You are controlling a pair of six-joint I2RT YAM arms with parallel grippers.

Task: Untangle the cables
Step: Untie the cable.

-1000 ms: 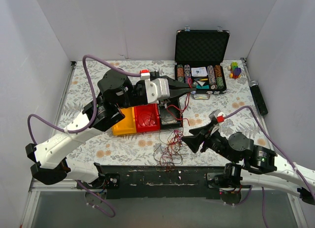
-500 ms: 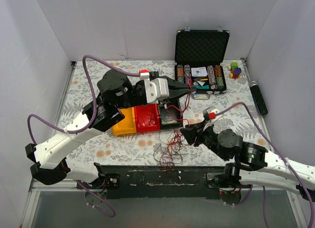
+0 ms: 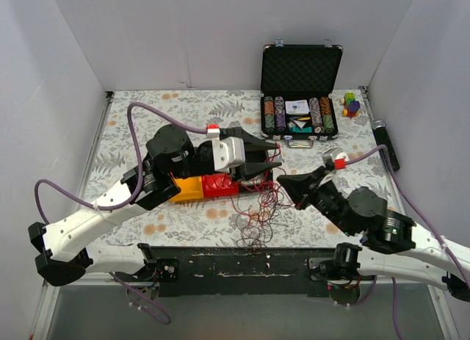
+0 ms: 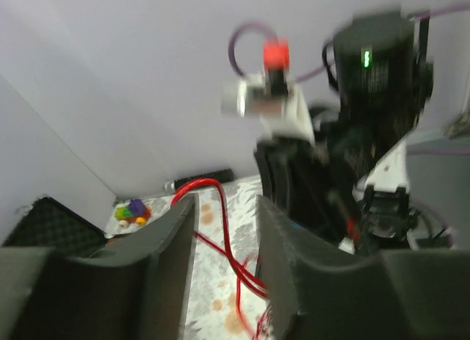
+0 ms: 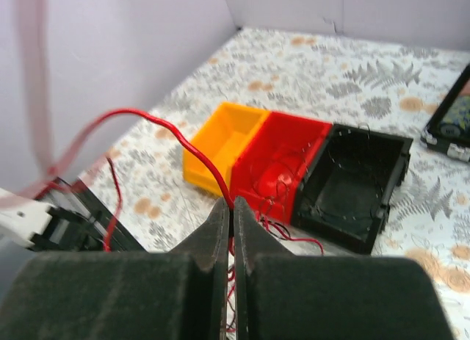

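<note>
Right gripper [image 5: 231,208] pinches a strand of tangled thin red, black and pale cables [image 3: 257,215], right of red plastic bin [image 3: 219,184]. Left gripper [image 4: 226,208] slightly spread, far-right of bin.

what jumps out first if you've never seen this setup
A tangle of red and black cables sprawls front and centre, before a row of yellow, red and black bins. The right gripper is shut on one red strand, the left gripper open opposite. An open chip case stands back right.
</note>
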